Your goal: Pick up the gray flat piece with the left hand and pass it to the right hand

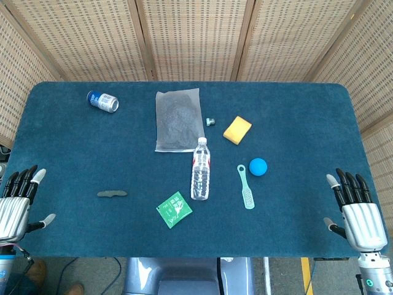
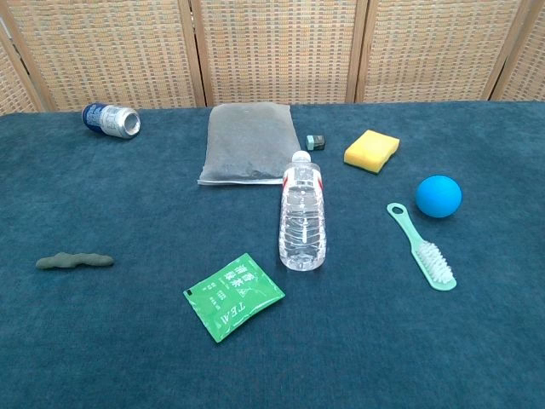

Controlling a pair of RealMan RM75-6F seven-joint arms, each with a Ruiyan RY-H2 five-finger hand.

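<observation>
The gray flat piece (image 1: pixel 112 193) is a small wavy strip lying flat on the blue table near the front left; the chest view shows this strip (image 2: pixel 75 261) at its left side. My left hand (image 1: pixel 17 203) hovers at the table's left front edge, fingers spread, holding nothing, a good hand's width left of the strip. At the right front edge, my right hand (image 1: pixel 356 206) is likewise spread and holds nothing. Neither hand appears in the chest view.
A clear bag of gray material (image 1: pixel 178 120) lies at the back centre, a blue can (image 1: pixel 103 101) at back left. A water bottle (image 1: pixel 201 169), green tea packet (image 1: pixel 174 209), green brush (image 1: pixel 245 186), blue ball (image 1: pixel 258 166), yellow sponge (image 1: pixel 237 129) and small cap (image 1: pixel 210 121) lie around the middle.
</observation>
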